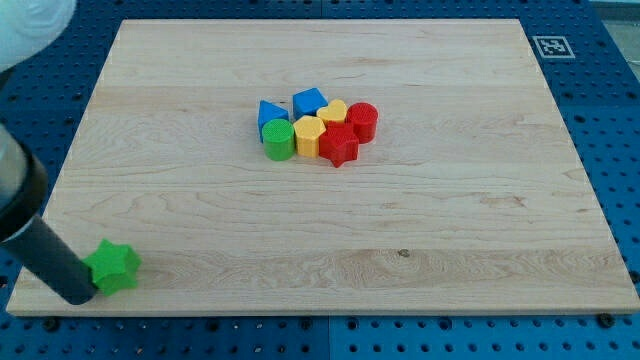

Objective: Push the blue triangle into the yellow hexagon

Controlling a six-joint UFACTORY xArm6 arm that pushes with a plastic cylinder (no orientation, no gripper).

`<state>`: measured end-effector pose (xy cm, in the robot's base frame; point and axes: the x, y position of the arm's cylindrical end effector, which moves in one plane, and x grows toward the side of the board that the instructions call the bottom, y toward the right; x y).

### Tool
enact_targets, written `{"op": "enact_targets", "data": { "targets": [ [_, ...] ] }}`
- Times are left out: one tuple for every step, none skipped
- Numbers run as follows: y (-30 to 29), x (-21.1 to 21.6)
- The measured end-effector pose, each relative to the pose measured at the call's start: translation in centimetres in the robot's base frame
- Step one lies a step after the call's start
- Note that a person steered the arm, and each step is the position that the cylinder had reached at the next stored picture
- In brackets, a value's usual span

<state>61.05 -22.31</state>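
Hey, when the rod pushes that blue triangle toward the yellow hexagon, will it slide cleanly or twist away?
The blue triangle looks low and flat-based, so it should slide, not tip. Its angled sides may make it rotate if struck off-centre. It seems to touch the green cylinder, near the yellow hexagon, so neighbours will probably shift too. My tip sits far off beside the green star.

We count eight blocks on the worktop (450, 230). Two are blue: a blue triangle (270, 112) and a blue cube-like block (309, 101). Two are yellow: a yellow hexagon (309, 135) and a second yellow block (334, 111) whose shape we cannot tell. Two are red: a red star (339, 146) and a red cylinder (363, 120). Two are green: a green cylinder (278, 139) and a green star (113, 266). We see one dark rod, so one tip (78, 297).
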Motion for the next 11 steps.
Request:
{"op": "enact_targets", "data": {
  "targets": [
    [1.9,-0.3],
    [3.1,-2.2],
    [1.1,-3.8],
    [-7.0,-11.4],
    [-7.1,-19.0],
    [0.8,-25.1],
    [8.3,-26.7],
    [10.4,-24.7],
    [12.1,-23.2],
    [15.9,-22.8],
    [19.1,-20.6]
  ]
}}
